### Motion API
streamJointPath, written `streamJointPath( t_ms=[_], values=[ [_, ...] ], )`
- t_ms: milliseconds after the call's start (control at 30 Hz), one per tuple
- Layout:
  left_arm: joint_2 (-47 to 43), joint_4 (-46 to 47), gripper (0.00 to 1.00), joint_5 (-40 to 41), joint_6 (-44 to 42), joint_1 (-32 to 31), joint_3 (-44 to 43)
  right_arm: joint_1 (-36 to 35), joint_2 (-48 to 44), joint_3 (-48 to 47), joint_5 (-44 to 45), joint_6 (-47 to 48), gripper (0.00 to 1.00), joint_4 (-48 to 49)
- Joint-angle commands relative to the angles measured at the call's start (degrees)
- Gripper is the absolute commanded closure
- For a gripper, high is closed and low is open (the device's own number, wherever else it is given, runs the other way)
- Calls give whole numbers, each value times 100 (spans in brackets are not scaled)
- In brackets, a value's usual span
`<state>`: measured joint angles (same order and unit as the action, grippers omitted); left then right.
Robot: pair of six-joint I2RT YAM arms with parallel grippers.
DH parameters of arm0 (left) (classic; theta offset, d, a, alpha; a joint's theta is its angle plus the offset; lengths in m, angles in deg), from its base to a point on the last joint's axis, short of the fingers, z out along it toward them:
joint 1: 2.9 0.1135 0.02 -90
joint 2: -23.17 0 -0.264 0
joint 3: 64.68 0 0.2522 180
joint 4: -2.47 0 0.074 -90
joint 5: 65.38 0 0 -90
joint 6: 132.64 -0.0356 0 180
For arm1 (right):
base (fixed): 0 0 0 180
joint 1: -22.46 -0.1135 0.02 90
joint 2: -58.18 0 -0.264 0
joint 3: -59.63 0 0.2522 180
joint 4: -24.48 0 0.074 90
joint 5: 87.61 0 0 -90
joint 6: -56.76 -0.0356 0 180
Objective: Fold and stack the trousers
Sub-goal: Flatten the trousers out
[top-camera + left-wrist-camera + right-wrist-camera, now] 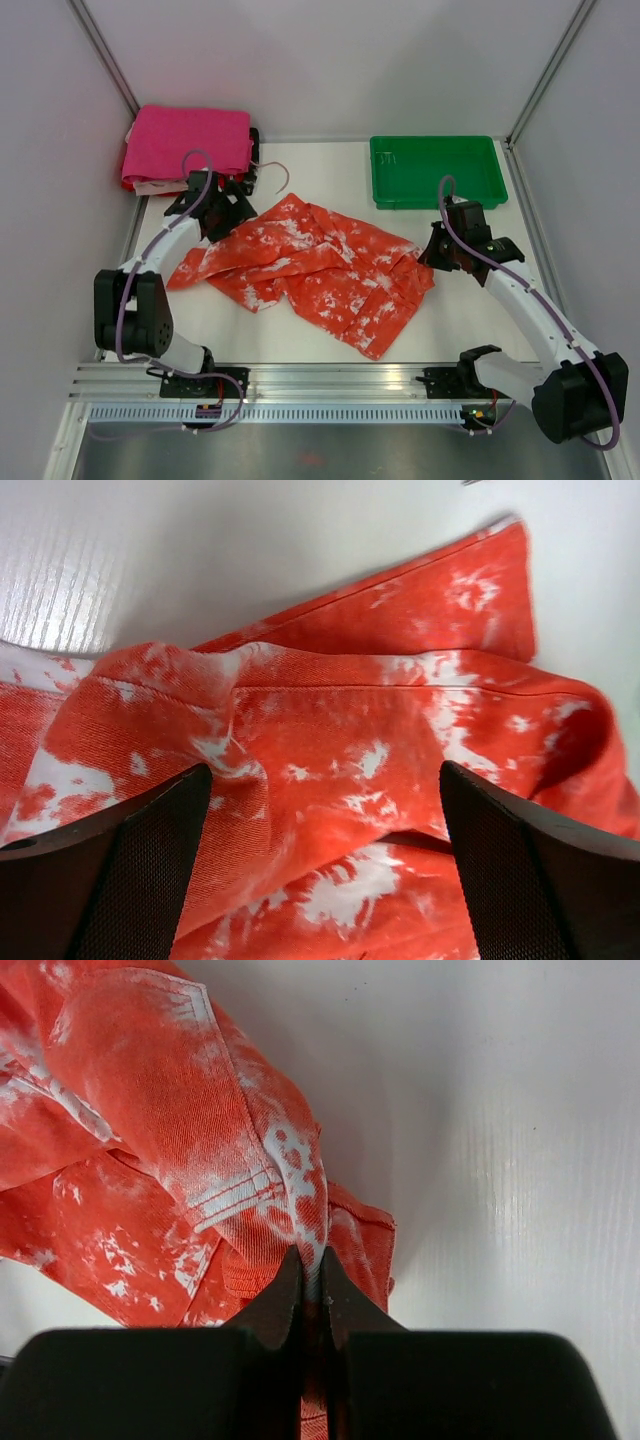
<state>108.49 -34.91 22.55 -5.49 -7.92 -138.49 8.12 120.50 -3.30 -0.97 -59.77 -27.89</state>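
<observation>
Top external view shows the trousers (310, 270) lying crumpled on the white table (300, 345) between the two arms. They are so bunched that the two legs cannot be told apart, and the folds hide which end is the waist. The left gripper (225, 215) hangs over the cloth's far left end, its fingertips hidden there by its own dark body. The left wrist view cuts both fingers (150, 860) off at the bottom edge, but the left gripper (325, 780) plainly stands wide open, one finger on either side of a raised hemmed fold; whether the tips touch the fabric I cannot tell. The right gripper (435, 250) sits at the cloth's right edge. In the right wrist view the right gripper (310, 1275) has its fingers pressed together on a thin stitched ridge of the trousers (200, 1140), pulled up into a peak. A folded pink cloth (190, 140) lies in the far left corner, covering something pale beneath it that is hard to make out. A green tray (440, 204) sits at the far right.
</observation>
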Motion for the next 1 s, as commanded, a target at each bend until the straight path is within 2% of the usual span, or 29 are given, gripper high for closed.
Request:
streamJointPath(
  t_ms=[0, 233, 433, 533, 733, 800, 900, 933, 967],
  values=[
    [406, 147, 1, 171, -287, -43, -120, 20, 25, -14, -130, -2, 100, 134],
    [881, -116, 13, 1171, -225, -43, -366, 20, 96, -198, -25, 130, 100, 20],
    [1136, -749, 7, 2042, -331, -122, -630, 20, 122, -163, 2, 130, 100, 47],
    [1171, -767, 5, 2429, -427, -184, -534, 20, 131, -93, 2, 104, 100, 108],
    [1602, -618, 8, 2246, -252, -193, -525, 20, 254, -128, -42, 139, 100, 126],
    [1698, -548, 12, 2219, -173, -201, -534, 20, 228, -119, -42, 139, 100, 134],
    [1786, -512, 30, 2228, -120, -202, -613, 20, 192, -93, -51, 130, 100, 143],
    [1830, -521, 40, 2272, -94, -202, -656, 20, 184, -93, -43, 130, 100, 135],
    [1857, -530, 58, 2289, -59, -202, -683, 20, 175, -84, -51, 130, 100, 134]
  ],
)
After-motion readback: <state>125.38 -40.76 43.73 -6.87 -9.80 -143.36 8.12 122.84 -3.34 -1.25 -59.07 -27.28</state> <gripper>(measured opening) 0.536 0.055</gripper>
